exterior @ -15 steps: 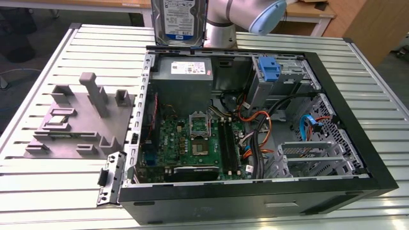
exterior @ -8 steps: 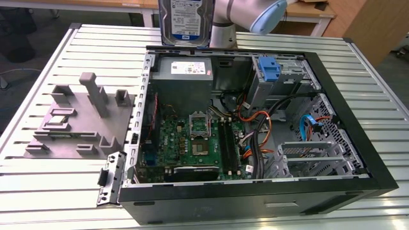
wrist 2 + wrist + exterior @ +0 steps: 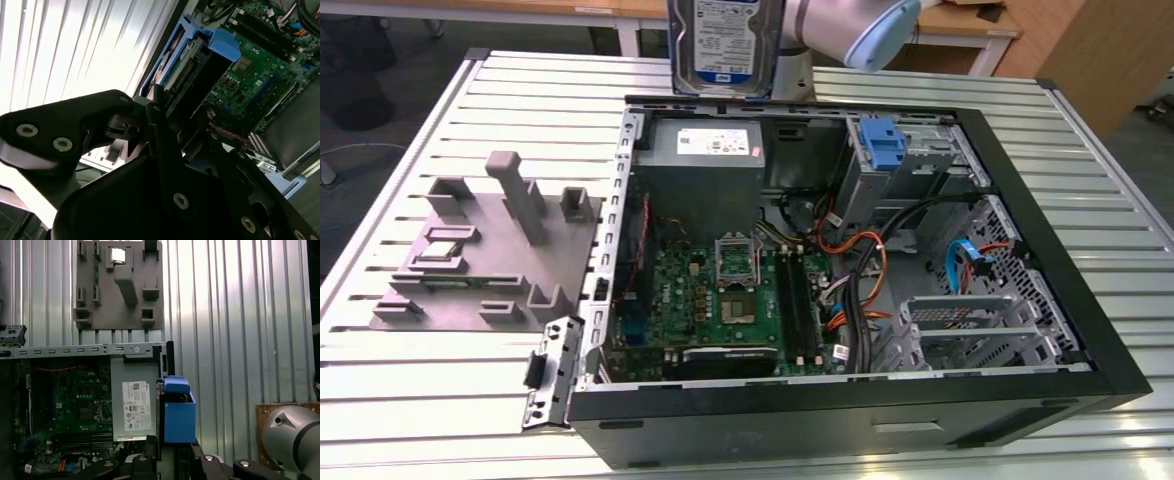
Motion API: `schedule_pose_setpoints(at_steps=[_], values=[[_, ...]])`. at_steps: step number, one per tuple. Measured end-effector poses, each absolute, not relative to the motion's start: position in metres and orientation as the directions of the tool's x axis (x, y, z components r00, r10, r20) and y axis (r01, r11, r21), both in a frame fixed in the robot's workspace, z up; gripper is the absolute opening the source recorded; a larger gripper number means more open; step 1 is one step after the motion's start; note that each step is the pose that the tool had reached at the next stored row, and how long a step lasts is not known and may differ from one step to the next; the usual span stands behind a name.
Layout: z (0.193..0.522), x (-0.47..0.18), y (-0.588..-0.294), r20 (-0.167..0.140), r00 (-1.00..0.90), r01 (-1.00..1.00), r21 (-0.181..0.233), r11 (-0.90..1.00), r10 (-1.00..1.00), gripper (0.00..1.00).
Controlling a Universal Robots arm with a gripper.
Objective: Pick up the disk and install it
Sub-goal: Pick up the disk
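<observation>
Disk held aloft at the far edge of the open case

The arm reaches in at the top of the exterior view, its pale joint above the far wall of the computer case. The hand is clamped on the disk, with a finger on either side. The disk stands upright and clear of everything below, its blue-and-white label facing the exterior camera. It hangs just beyond the grey power supply (the box with the white sticker). In the first wrist view the disk's blue rail lies beside that box and over the case's edge. A grey fixture rests on the slatted tabletop, at the exterior view's left.
</observation>
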State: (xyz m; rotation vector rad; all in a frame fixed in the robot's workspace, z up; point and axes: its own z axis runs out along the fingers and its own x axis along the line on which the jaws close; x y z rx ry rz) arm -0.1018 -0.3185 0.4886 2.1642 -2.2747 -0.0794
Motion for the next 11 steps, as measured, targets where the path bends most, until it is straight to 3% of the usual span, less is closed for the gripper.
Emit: schedule_pose_setpoints(at_steps=[11], values=[[0.488, -0.082, -0.317, -0.034, -0.05, -0.998, 0.037, 0.049, -0.998, 0.35]])
